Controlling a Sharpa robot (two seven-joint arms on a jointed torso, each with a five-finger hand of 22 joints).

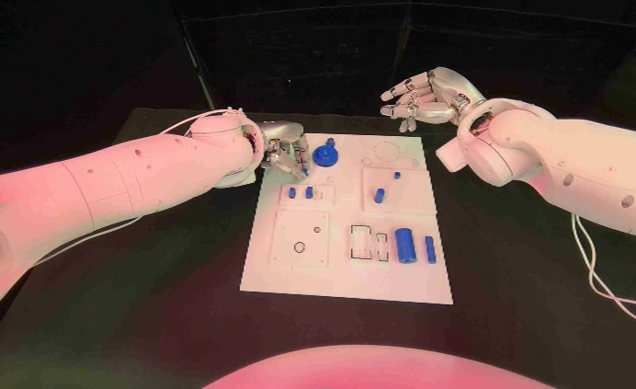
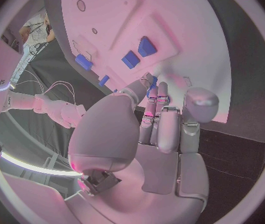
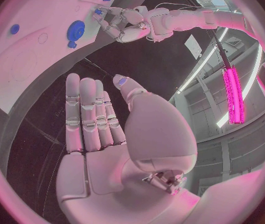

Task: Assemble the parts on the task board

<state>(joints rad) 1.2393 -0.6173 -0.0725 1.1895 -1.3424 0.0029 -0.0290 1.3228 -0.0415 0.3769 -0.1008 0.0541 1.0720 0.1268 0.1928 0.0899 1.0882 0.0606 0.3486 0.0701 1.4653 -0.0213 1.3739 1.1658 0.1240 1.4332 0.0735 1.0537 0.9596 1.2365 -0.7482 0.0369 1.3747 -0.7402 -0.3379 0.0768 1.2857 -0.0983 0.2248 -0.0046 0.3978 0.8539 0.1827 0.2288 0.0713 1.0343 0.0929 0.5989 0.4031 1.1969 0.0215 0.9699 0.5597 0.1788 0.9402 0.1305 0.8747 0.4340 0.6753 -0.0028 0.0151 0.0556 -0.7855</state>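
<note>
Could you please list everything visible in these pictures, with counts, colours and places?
table: one, black, under everything.
task board: one, white, mid-table.
round part: one, blue, board's far left area.
small parts: at least three, blue, mid-board.
cylinders: two, blue, board's near right.
pinched part: one, blue, apparently between the left hand's fingertips.
left hand: one, silver, at board's far left edge.
right hand: one, silver, holding nothing, beyond board's far right corner.

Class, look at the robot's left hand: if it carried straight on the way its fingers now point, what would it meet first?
Probably the white task board. The left hand points its fingertips down at the board's far left part, beside the round blue part. How close they are is unclear.
</note>
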